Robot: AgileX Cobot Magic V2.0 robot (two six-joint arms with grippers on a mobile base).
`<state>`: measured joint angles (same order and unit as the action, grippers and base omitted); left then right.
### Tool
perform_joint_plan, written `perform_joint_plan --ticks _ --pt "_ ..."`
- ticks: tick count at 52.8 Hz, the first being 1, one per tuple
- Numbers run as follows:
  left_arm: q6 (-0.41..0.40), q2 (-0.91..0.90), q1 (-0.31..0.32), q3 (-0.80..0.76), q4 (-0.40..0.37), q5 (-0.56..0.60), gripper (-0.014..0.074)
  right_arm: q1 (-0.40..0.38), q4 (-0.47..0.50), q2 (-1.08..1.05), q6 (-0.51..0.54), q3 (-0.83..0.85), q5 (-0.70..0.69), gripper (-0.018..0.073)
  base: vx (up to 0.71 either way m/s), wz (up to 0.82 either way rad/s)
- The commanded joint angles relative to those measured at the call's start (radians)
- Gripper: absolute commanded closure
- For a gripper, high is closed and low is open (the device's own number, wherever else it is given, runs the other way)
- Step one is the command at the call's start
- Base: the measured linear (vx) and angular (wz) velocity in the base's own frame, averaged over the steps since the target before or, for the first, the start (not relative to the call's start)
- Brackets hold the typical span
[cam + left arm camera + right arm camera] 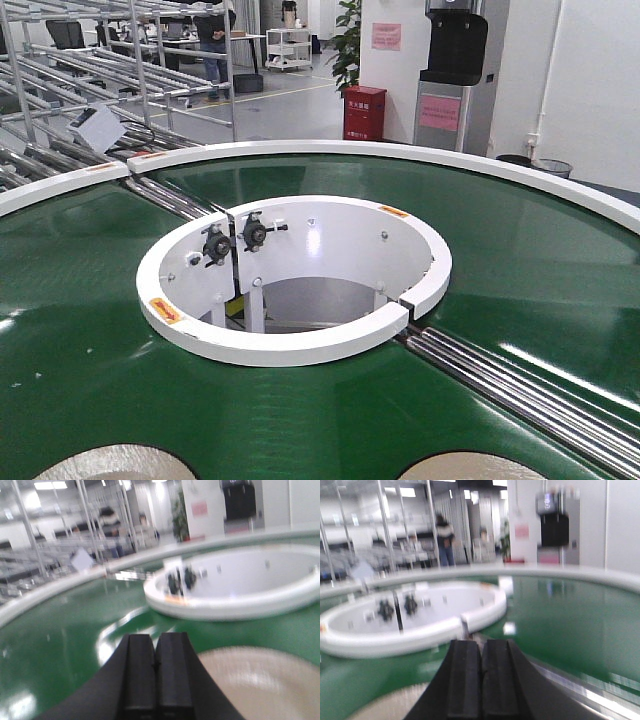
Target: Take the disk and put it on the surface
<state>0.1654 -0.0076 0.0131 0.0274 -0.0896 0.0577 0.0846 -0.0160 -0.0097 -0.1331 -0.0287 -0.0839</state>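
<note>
Green conveyor belt [90, 330] around white hub ring [290, 350]. Pale disks [470, 467] lie at its near edge, below the wrists. Left gripper [155, 647] and right gripper [482, 652]: fingers pressed together, empty. Step: approach. Next: part fingers, descend onto a disk. Surface in view.

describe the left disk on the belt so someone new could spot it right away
Find the big green belt circling the white inner ring. At its near edge, along the bottom of the front view, lie two pale round disks. The left disk sits on unbroken green, below the ring's orange sticker; the right disk lies near the steel rollers.
</note>
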Motion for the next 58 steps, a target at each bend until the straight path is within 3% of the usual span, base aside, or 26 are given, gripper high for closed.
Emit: perform_joint_plan --ticks 1,3,7,15,28,47,58 --pt "-0.113 -0.017 0.007 -0.038 -0.032 0.230 0.0596 0.000 0.016 0.007 0.000 0.032 -0.162 0.0566 0.00 0.00" --pt "-0.147 -0.017 0.007 -0.072 -0.033 0.233 0.0596 0.000 0.027 0.007 0.000 0.065 -0.139 0.0566 0.00 0.00" --pt "-0.140 -0.014 0.007 -0.193 -0.024 0.172 0.0596 0.000 0.034 0.009 0.001 0.181 -0.053 0.0566 0.00 0.00" --pt "-0.040 0.104 0.008 -0.475 -0.020 0.048 0.0596 0.000 0.016 0.102 0.010 0.463 0.120 0.0566 0.00 0.00" --pt "-0.029 0.502 0.008 -0.829 -0.024 -0.113 0.0596 0.000 -0.015 0.451 0.101 0.735 0.122 0.0566 0.00 0.00" --pt "-0.032 0.757 0.008 -0.873 -0.024 -0.119 0.0582 0.000 -0.008 0.731 0.096 0.764 0.107 0.0557 0.00 0.00" --pt "-0.032 0.760 0.008 -0.873 -0.024 -0.126 0.0442 0.000 0.003 0.736 0.094 0.764 0.112 0.0438 0.00 0.00"
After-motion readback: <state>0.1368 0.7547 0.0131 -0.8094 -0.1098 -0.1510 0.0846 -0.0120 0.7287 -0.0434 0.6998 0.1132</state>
